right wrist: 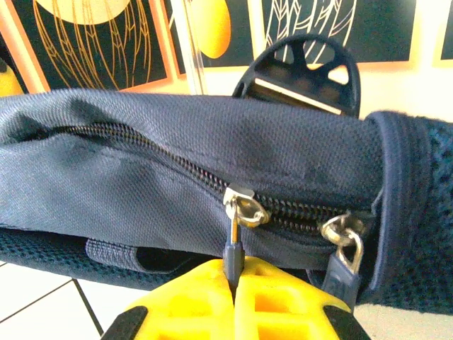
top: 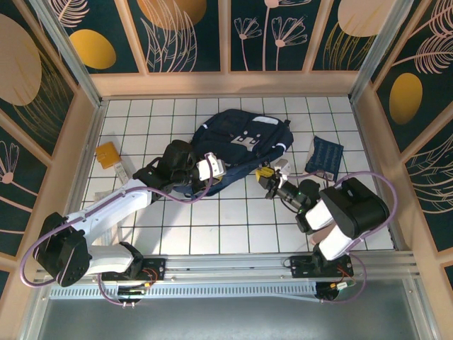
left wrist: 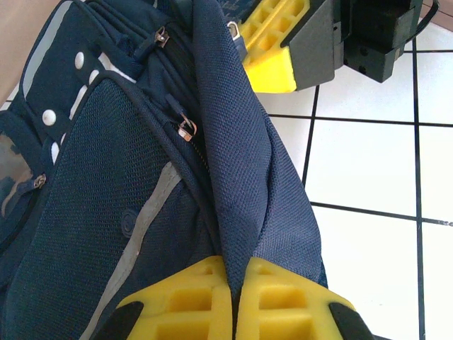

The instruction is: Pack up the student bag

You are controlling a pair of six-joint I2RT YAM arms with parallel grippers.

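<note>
Top external view first: the bag (top: 244, 142) lies flat on the tiled table (top: 233, 219), middle and towards the back, with both arms reaching in at its near edge. The left gripper (top: 221, 170) is at the bag's near-left side and the right gripper (top: 265, 174) at its near-right corner. A patterned pouch (top: 324, 156) sits just right of the bag, and an orange packet (top: 107, 154) lies well off to the left.

On the left wrist camera, the left gripper (left wrist: 233, 268) has its yellow fingers (left wrist: 187, 301) pressed together on a raised fold of the bag's (left wrist: 106, 212) navy fabric, and the right gripper's yellow finger shows at the top.

On the right wrist camera, the right gripper (right wrist: 233, 268) is pinched tight on a zip pull (right wrist: 234, 244) hanging from the bag's (right wrist: 141, 163) zip. A second pull (right wrist: 341, 258) dangles just to its right, and a black buckle (right wrist: 301, 71) pokes up behind.
</note>
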